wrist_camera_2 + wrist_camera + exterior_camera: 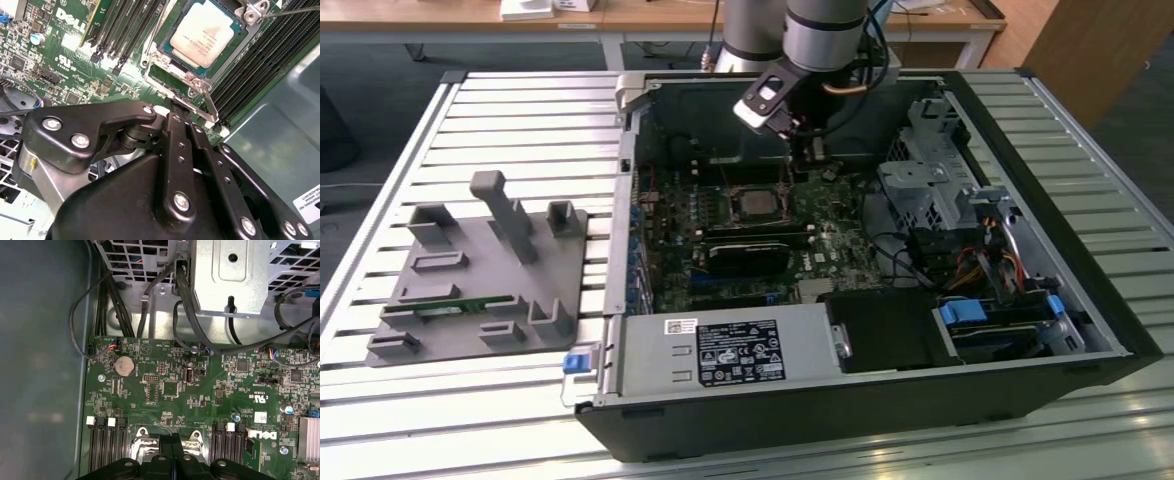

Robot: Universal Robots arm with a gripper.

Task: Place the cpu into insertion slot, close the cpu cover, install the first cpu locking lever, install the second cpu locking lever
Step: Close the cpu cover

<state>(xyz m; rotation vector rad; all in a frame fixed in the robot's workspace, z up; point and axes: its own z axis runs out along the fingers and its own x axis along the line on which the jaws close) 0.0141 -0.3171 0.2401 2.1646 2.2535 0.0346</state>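
The pincer [176, 106], fingers [174, 147] drawn together with nothing seen between them, hangs just beside the insertion slot [241, 34]; its tips are in view near the slot's metal frame. The cpu [202, 36] lies flat in that slot, metal top up, one corner cut off; being square, it shows no long axis.

Soft, even light brightens the pale slatted metal counter [520, 110], glaring on its near slats, while the open black computer case [854, 415] lies dimmer inside. The silvery-beige square cpu [202, 37] catches a mild sheen in the second wrist view.
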